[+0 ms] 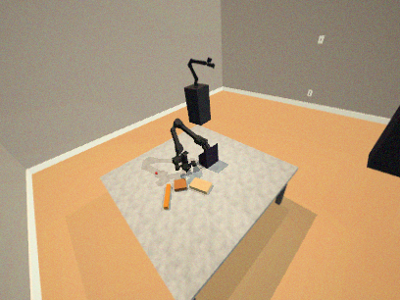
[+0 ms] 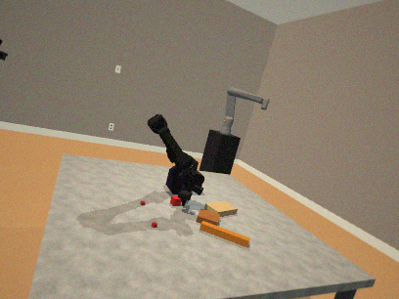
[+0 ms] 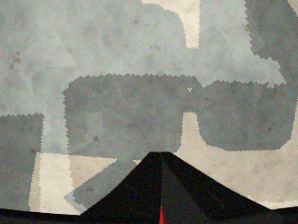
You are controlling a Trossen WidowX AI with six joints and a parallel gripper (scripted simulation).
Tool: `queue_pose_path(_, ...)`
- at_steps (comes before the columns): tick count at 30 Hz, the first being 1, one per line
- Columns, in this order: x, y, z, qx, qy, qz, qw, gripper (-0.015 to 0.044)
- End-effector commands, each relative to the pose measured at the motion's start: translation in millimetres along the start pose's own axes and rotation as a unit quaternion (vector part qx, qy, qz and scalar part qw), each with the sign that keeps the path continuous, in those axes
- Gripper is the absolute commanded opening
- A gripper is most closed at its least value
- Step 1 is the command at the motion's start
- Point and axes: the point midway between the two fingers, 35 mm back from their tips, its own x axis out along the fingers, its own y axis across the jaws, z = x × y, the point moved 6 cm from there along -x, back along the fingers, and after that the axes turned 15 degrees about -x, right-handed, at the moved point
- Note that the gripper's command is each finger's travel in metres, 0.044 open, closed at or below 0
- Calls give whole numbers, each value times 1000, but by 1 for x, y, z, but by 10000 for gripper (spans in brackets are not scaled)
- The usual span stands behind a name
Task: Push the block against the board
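The square orange block (image 1: 180, 184) (image 2: 208, 216) lies flat on the table (image 1: 230, 216) (image 2: 108, 259). The long orange board (image 1: 167, 196) (image 2: 225, 234) lies beside it, with one end close to the block's side. I cannot tell whether they touch. My gripper (image 1: 185, 170) (image 2: 185, 198) (image 3: 158, 161) is shut and empty. It hangs low over the table just behind the block and apart from it. The wrist view shows only the closed fingertips and bare table with shadows; neither block nor board is in it.
A flat tan slab (image 1: 201, 185) (image 2: 221, 208) lies next to the block on its other side. The arm's dark base box (image 1: 209, 154) stands behind. Small red markers (image 2: 154, 225) (image 2: 143, 202) sit on the table near the gripper, and a red cube is on the gripper itself.
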Motion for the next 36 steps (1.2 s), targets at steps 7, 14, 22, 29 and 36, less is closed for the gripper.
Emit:
queue_pose_path(7,0,3,-8,-1,2,-1,1000,0)
queue_pose_path(14,0,6,-13,-1,3,-1,1000,0)
queue_pose_path(22,0,8,-16,-1,3,-1,1000,0)
queue_pose_path(29,0,8,-16,-1,3,-1,1000,0)
queue_pose_path(36,0,8,-16,-1,3,-1,1000,0)
